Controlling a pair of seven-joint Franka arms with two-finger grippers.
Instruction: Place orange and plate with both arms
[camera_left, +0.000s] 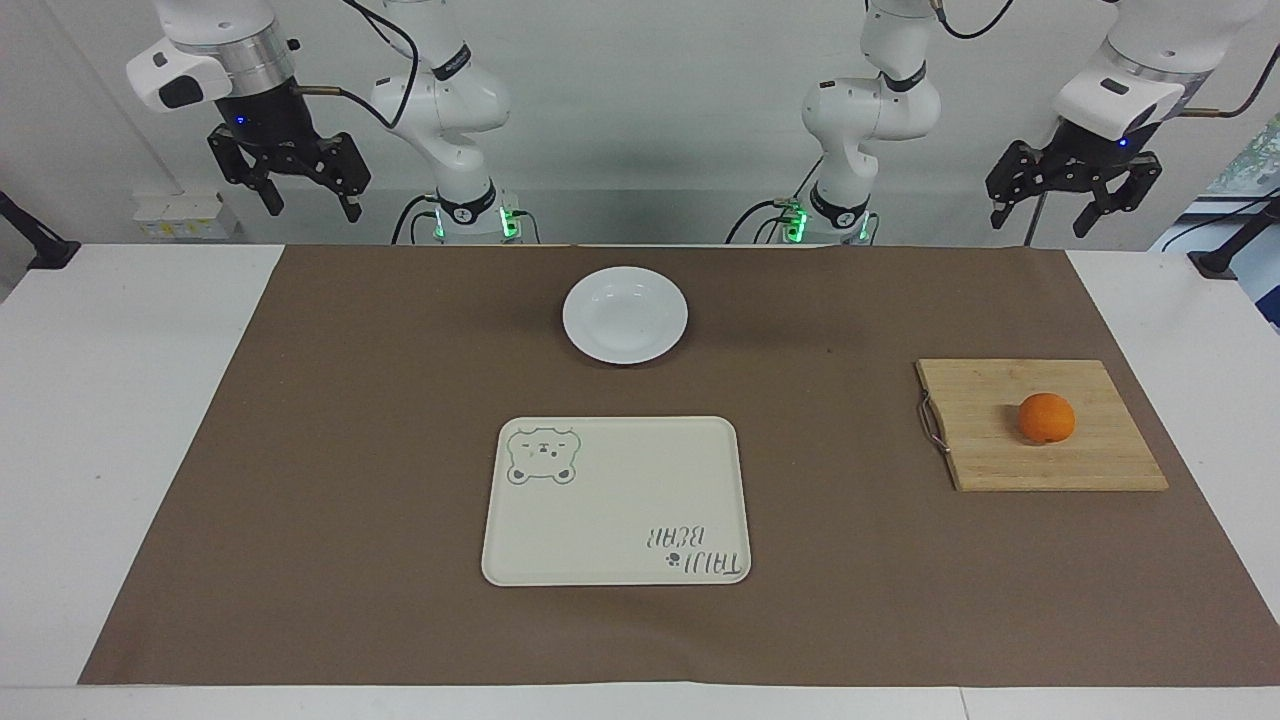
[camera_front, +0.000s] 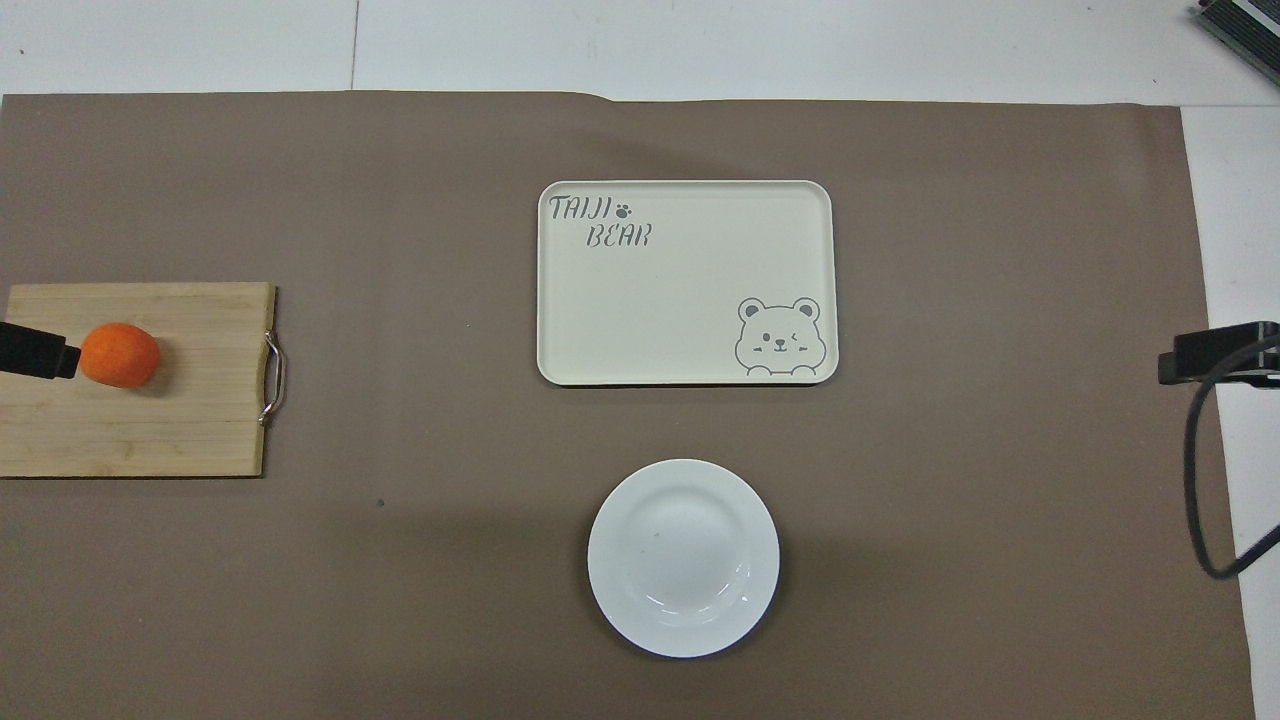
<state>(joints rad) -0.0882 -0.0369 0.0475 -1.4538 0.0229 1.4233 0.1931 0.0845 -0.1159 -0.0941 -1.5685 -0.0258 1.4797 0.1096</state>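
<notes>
Brown-matted table (camera_left: 300, 450): plate (camera_left: 625, 315) near the robots' edge beside the tray (camera_left: 617, 500), orange (camera_left: 1046, 417) on the cutting board (camera_left: 1000, 460) at the left arm's end; left gripper (camera_left: 1076, 205) and right gripper (camera_left: 295, 190) raised, wide, empty, likely awaiting pickup.

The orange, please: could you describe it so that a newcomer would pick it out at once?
Start from the brown paper mat covering the table, and go to the left arm's end, where a rectangular bamboo cutting board with a metal handle lies. On that board sits the small round bright-orange fruit, the only vividly coloured thing here; the tray and plate are pale.
</notes>
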